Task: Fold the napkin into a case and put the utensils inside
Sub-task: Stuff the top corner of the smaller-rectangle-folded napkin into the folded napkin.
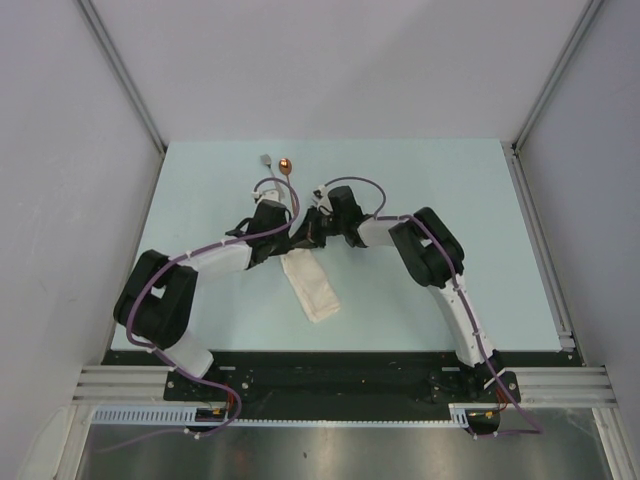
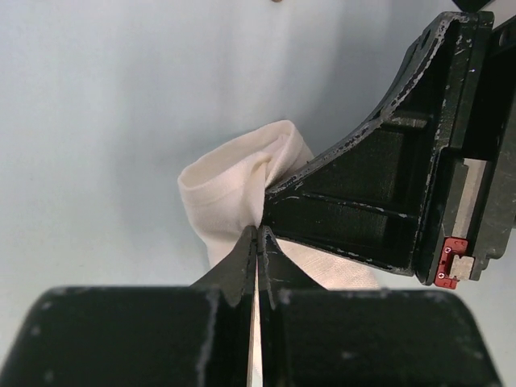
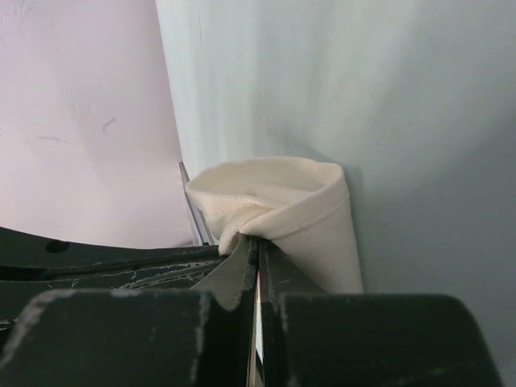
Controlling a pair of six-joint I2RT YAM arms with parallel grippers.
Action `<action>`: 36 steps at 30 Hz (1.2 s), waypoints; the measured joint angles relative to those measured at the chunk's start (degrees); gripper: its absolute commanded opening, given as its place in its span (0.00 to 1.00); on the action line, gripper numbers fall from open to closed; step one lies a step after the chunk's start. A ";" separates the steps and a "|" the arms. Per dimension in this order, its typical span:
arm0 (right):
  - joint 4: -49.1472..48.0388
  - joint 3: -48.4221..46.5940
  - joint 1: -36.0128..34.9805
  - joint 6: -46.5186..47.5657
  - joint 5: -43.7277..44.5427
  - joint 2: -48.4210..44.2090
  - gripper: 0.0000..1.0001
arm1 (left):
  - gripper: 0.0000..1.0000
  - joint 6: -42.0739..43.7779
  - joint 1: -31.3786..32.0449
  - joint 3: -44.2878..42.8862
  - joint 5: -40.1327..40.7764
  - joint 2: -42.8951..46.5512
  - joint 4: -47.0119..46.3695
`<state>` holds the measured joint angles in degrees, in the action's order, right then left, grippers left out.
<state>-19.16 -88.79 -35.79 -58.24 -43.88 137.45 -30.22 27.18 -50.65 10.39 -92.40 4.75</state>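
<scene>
The napkin is folded into a narrow cream case [image 1: 312,288] lying slanted on the table between the arms. Its far end is lifted and pulled open like a pocket mouth in the left wrist view [image 2: 226,189] and in the right wrist view [image 3: 282,197]. My left gripper [image 2: 258,234] is shut on one lip of that mouth. My right gripper [image 3: 258,242] is shut on the opposite lip. Both grippers meet over the case's far end, left gripper [image 1: 288,242], right gripper [image 1: 310,233]. The silver fork [image 1: 267,160] and the copper-bowled spoon [image 1: 286,165] lie side by side beyond the grippers.
The pale green table [image 1: 450,200] is walled by grey panels on the left, back and right. A black rail [image 1: 340,370] runs along the near edge by the arm bases. The right gripper's black body [image 2: 387,201] fills the right of the left wrist view.
</scene>
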 measured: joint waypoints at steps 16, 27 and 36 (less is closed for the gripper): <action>-8.96 0.48 -1.60 -8.63 -0.59 4.22 0.00 | 0.31 -4.44 -2.05 5.95 1.70 2.21 -2.95; -8.96 0.48 -1.66 -7.08 -0.63 4.20 0.00 | 0.07 -7.52 -5.46 9.97 0.94 10.56 -5.57; -9.05 0.50 -1.84 -7.87 -0.20 4.15 0.03 | 0.03 -7.45 -6.38 7.65 -1.55 0.61 -6.19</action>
<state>-28.21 -88.29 -37.63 -66.11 -44.07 141.60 -37.67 20.80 -43.00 8.84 -91.79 -1.43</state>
